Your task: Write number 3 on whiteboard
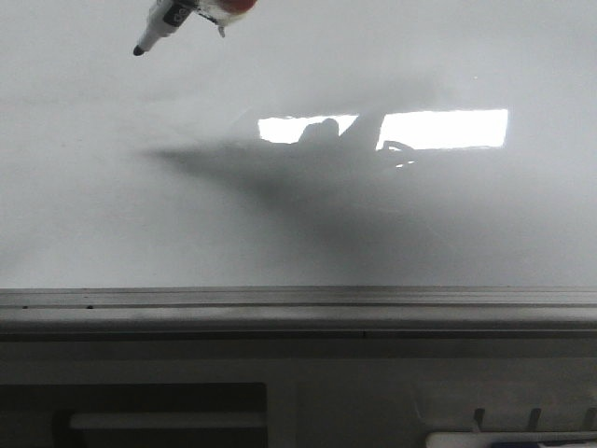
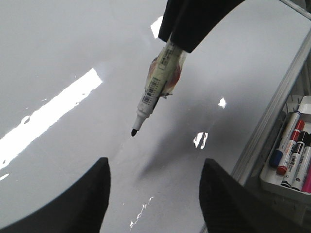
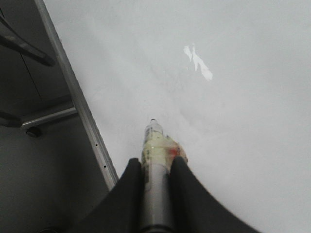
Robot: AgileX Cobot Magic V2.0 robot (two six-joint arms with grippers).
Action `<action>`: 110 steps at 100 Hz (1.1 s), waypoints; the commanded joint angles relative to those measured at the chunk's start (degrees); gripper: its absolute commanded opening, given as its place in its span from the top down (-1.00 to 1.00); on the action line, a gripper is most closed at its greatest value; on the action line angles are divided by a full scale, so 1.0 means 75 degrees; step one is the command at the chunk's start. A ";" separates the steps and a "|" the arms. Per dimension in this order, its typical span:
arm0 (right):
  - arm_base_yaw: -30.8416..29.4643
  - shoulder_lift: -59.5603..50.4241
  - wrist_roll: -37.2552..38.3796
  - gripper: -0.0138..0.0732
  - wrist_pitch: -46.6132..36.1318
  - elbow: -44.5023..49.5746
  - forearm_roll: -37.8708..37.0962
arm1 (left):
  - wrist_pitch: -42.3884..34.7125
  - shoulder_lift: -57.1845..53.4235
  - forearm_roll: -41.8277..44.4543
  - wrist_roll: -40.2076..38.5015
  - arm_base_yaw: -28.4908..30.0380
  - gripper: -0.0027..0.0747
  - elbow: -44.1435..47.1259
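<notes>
One black-tipped white marker pen (image 3: pixel 154 160) sits clamped in the right claw (image 3: pixel 155 167) above the glossy pale whiteboard (image 1: pixel 140 215); left claw (image 2: pixel 154 194) spread apart.

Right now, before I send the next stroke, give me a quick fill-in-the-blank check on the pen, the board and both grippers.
1. The right gripper is shut on the ____.
2. The marker pen's tip is ____ the whiteboard, not touching it.
3. The left gripper holds ____; its jaws stand apart.
4. The board shows ____ written digit so far.

Missing words: marker pen; above; nothing; no
</notes>
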 commanded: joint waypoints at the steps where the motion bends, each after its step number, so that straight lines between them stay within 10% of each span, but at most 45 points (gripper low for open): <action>1: -0.0103 0.0076 0.0065 0.82 -0.0289 -0.0439 0.0044 | -0.0504 0.0022 -0.0099 -0.0070 -0.0033 -0.04 -0.0278; 110: -0.1363 0.0580 0.0388 0.77 0.0348 -0.1076 -0.0421 | -0.0498 0.0022 -0.0167 -0.0080 -0.0033 -0.04 -0.0278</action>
